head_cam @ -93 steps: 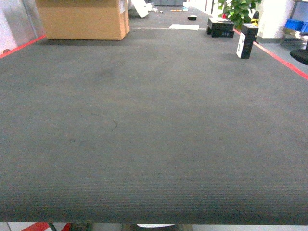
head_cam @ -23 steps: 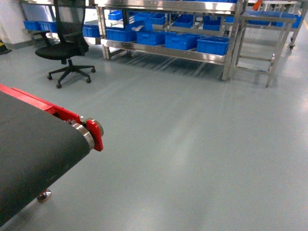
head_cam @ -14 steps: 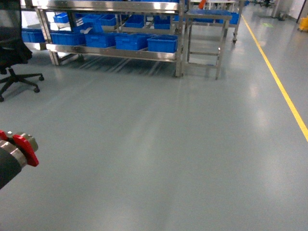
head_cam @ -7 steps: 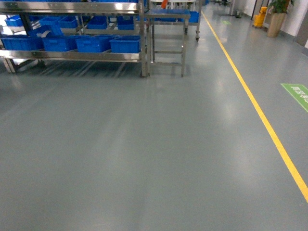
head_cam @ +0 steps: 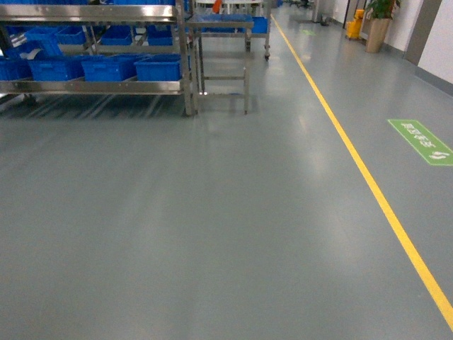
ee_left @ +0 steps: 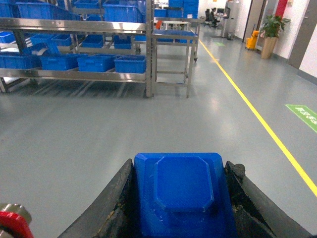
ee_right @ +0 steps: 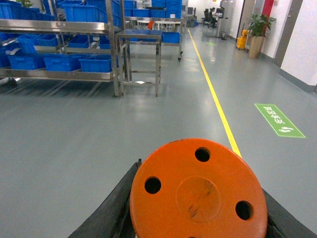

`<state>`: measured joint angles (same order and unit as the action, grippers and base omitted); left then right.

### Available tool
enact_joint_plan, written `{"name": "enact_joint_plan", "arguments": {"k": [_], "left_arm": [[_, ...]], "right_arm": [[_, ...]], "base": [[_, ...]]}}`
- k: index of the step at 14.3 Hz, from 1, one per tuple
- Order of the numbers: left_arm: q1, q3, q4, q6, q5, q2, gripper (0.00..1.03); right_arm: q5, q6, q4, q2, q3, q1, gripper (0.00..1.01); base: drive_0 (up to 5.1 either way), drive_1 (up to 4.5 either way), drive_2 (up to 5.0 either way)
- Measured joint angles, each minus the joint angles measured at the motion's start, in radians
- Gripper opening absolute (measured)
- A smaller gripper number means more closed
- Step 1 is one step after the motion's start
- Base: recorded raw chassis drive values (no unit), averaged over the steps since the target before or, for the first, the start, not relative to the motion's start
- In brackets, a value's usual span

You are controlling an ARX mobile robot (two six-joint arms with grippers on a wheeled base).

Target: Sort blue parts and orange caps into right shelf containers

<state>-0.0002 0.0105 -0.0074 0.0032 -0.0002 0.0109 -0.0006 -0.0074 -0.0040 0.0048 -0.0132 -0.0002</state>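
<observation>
In the left wrist view my left gripper point(ee_left: 182, 164) is shut on a blue part point(ee_left: 183, 191), a chunky block with a raised octagonal face, squeezed between both black fingers. In the right wrist view my right gripper point(ee_right: 199, 184) is shut on an orange cap point(ee_right: 198, 191), a round disc with several holes. Neither gripper shows in the head view. Far ahead on the left, large blue crates point(ee_left: 119, 10) stand on the upper level of a steel shelf point(head_cam: 106, 13), well away from both grippers.
Smaller blue bins point(head_cam: 110, 67) fill the shelf's lower level. A steel trolley frame point(head_cam: 223, 49) stands beside it. A yellow floor line point(head_cam: 368, 184) runs along the right, with a green floor sign point(head_cam: 421, 142) beyond it. A red-capped roller end point(ee_left: 12, 223) shows at lower left.
The head view has swung right, off the dark conveyor belt and onto grey floor. The shelf has slid toward the left edge, and the yellow line and green sign have come into view.
</observation>
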Motion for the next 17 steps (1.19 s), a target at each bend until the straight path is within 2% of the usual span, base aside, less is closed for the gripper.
{"name": "enact_joint_plan", "arguments": {"k": [17], "left_arm": [[0.000,0.000,0.000,0.000,0.000,0.000,0.43]], "right_arm": [[0.000,0.000,-0.004,0.000,0.000,0.000,0.45]], "base": [[0.0,4.19,-4.3]]}}
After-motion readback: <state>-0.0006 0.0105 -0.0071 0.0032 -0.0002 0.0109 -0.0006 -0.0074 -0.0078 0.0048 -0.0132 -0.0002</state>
